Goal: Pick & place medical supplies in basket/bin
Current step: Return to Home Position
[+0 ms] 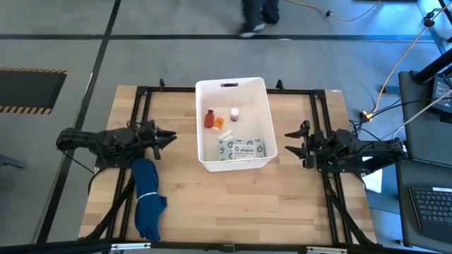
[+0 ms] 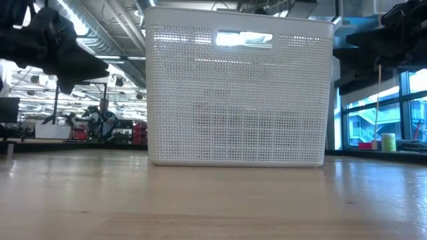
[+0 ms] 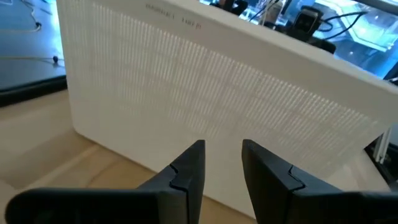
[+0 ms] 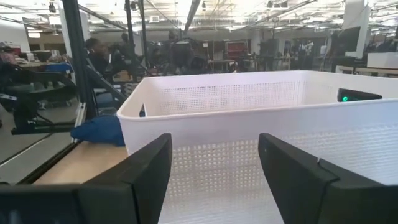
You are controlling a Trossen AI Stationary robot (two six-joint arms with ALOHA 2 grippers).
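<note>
High view: the white bin [image 1: 200, 124] sits at frame centre, holding the red bottle [image 1: 210, 119], a small vial [image 1: 234, 113] and flat white packets [image 1: 244, 149]. The left gripper [image 1: 171, 135] hovers left of it, fingers slightly parted and empty. The right gripper [image 1: 288, 141] hovers right of it, fingers spread wide and empty. A blue cloth [image 1: 147, 201] lies lower left.

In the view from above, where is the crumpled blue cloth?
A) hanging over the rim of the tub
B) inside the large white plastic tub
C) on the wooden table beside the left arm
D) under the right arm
C: the crumpled blue cloth lies on the wooden table right by the left arm, outside the large white plastic tub; the right arm is on the tub's other side.
</note>
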